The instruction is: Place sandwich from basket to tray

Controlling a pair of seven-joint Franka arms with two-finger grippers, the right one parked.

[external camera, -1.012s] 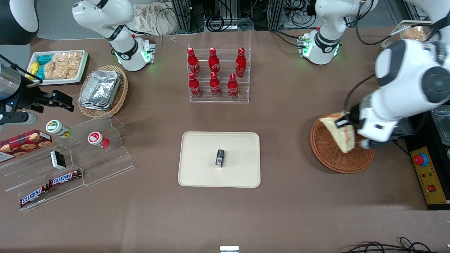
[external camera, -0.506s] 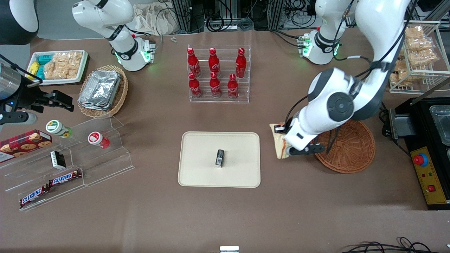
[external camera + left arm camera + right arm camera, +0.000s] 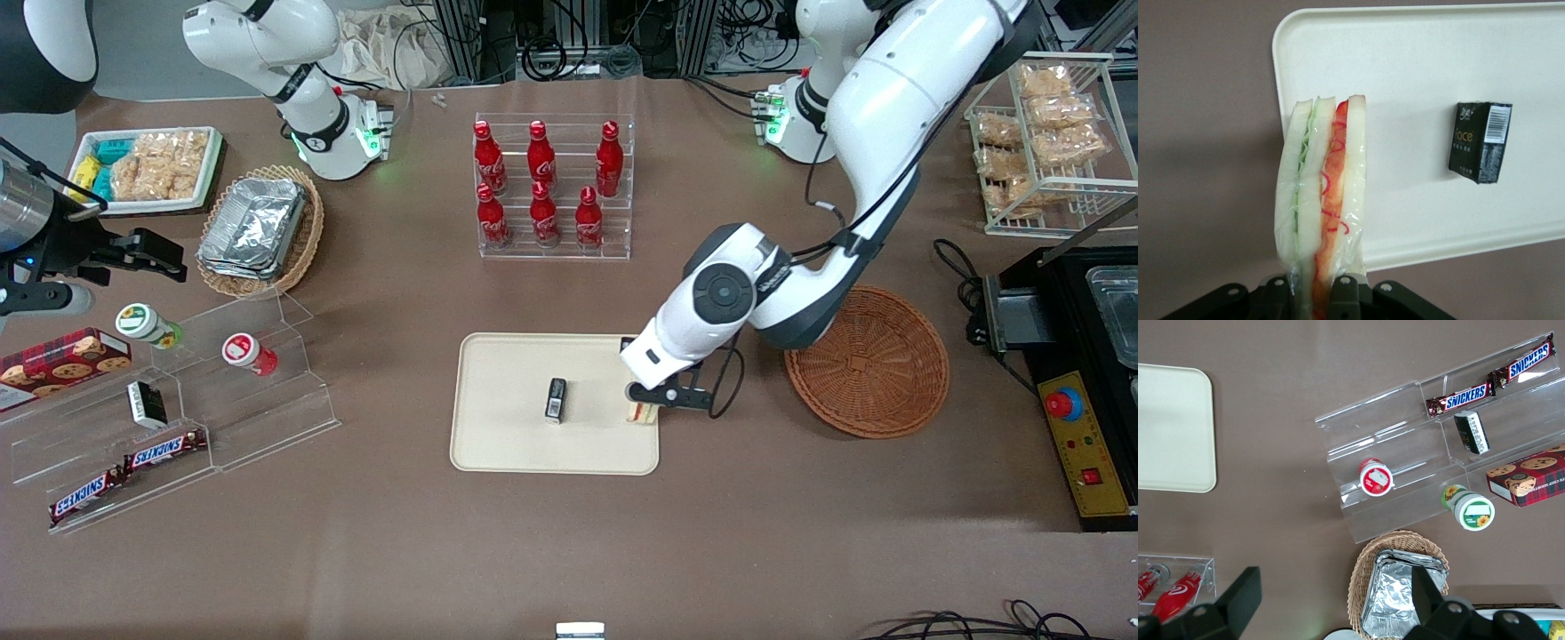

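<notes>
**Over the tray's edge: sandwich held for set-down**

At the parked arm's end of the table (image 3: 373,551): stepped clear display (image 3: 178,418) with snack bars and tubs, tan oval basket of foil containers (image 3: 258,227). None of it in the carry path.

Mid-table: cream tray (image 3: 507,373), flat, low rim. Small dark box (image 3: 556,398) lying near its middle, so free room on either side of it.

Over the tray's edge on the working arm's side: end effector (image 3: 1315,293) clenched on the sandwich (image 3: 1321,193). Gripped across the bread faces at one end, wedge hanging with filling edge showing, wrapped in clear film. Held that way probably to keep the layers pressed together. Well apart from the dark box. Cannot tell whether the tip touches the tray.

Toward the working arm's end: round reddish-brown basket (image 3: 867,360), nothing in it.

Judgement: transfer nearly complete; lowering and release outstanding. Risk of the wedge straddling the rim if released this close to the edge.
</notes>
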